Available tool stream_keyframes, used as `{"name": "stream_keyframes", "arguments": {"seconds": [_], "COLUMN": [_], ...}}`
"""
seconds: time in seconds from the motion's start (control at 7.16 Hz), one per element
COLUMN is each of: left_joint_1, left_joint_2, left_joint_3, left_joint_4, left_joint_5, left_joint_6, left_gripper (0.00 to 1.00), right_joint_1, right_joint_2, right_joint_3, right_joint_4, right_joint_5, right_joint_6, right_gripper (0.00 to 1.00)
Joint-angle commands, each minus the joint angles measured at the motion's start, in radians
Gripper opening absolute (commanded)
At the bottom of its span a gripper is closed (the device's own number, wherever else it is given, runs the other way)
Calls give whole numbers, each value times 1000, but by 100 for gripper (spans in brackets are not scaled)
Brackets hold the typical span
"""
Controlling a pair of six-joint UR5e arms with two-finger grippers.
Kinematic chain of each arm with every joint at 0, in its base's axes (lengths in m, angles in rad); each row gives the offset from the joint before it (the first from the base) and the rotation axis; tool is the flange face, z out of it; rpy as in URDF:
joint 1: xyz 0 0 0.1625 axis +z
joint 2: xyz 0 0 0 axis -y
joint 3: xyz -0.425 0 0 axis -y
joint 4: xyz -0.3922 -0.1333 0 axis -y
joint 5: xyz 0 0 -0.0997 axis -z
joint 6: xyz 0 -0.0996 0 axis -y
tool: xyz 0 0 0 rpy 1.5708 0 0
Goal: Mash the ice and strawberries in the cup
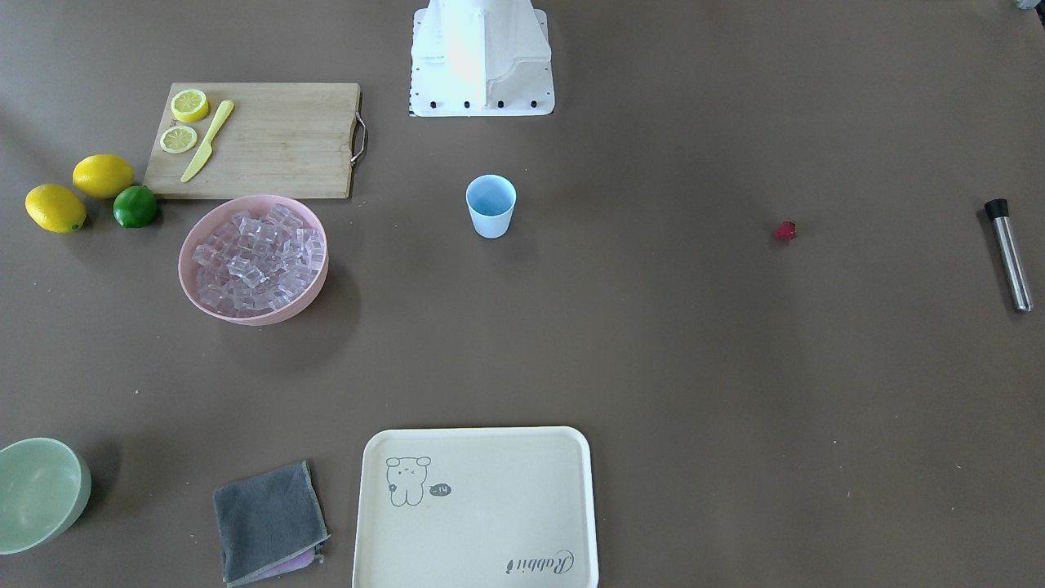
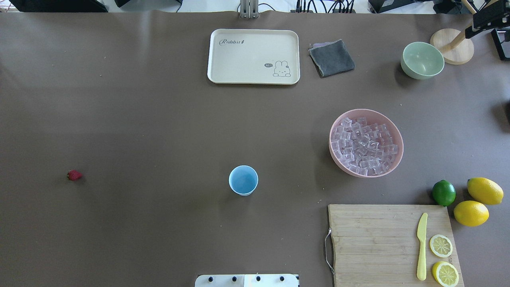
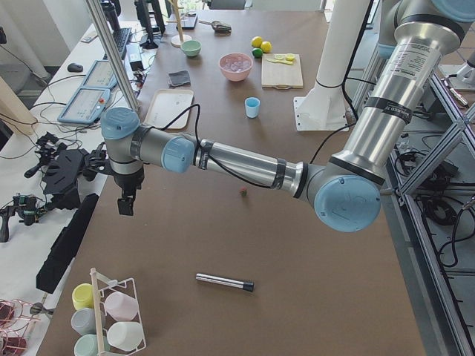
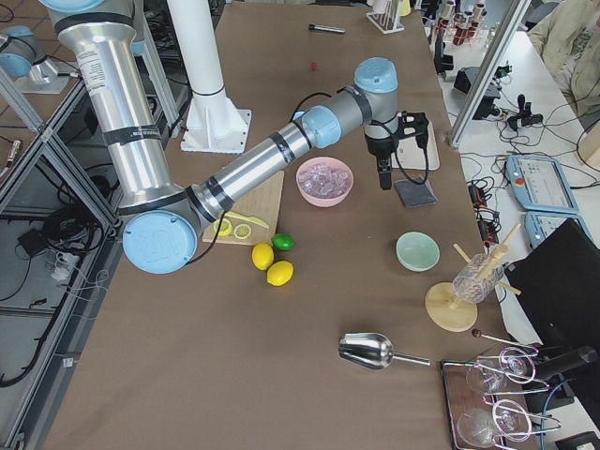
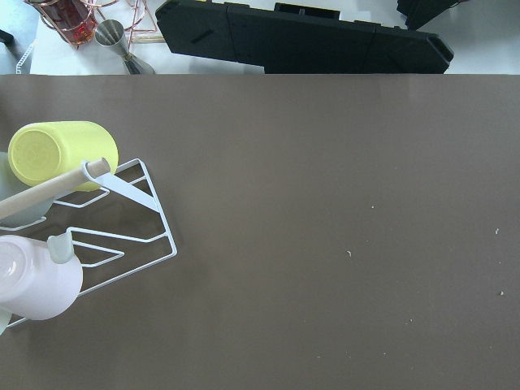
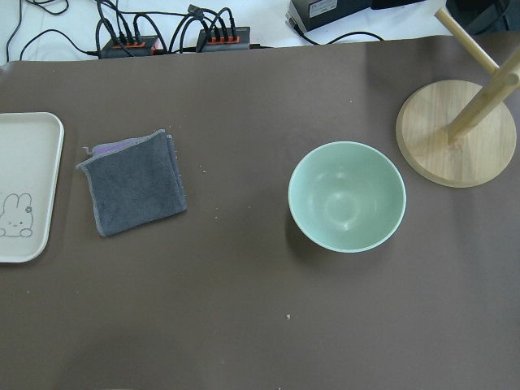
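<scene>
Blue plastic cup (image 2: 243, 180) is sitting empty and upright mid-table, a bit toward the robot's edge, so nothing's getting mashed yet. The strawberry (image 2: 74, 175) is lying alone well off toward the table's left end, and the ice (image 2: 364, 146) is piling up in the pink bowl (image 2: 366, 111) toward the right end.

The left gripper (image 3: 126, 204) and right gripper (image 4: 384, 176) are both hanging out by the far edge, and honestly I can't tell whether either claw is spread or pinched.

I'm guessing the trouble is going to be those slick cubes squirting out of a pinch, the lumpy berry rolling away, or that light cup tipping when something's getting dropped in or pressed down off-centre.
</scene>
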Motion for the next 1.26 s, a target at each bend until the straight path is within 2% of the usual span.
{"name": "stream_keyframes", "arguments": {"seconds": [0.0,0.14,0.42,0.56,1.12], "left_joint_1": [12,12,12,16,16], "left_joint_2": [1,-3,0,4,1], "left_joint_3": [2,1,4,4,28], "left_joint_4": [-60,-65,-65,-65,-65], "left_joint_5": [-3,-52,-58,-58,-74], "left_joint_6": [-7,-52,-51,-51,-51], "left_gripper": [98,98,98,98,98], "right_joint_1": [-55,-92,-132,-208,-348], "right_joint_2": [-3,-3,-2,0,17], "right_joint_3": [22,24,42,65,45], "right_joint_4": [6,6,6,6,6], "right_joint_5": [-1,-9,-46,-117,-210], "right_joint_6": [28,34,65,115,146], "right_gripper": [100,100,100,100,100]}}
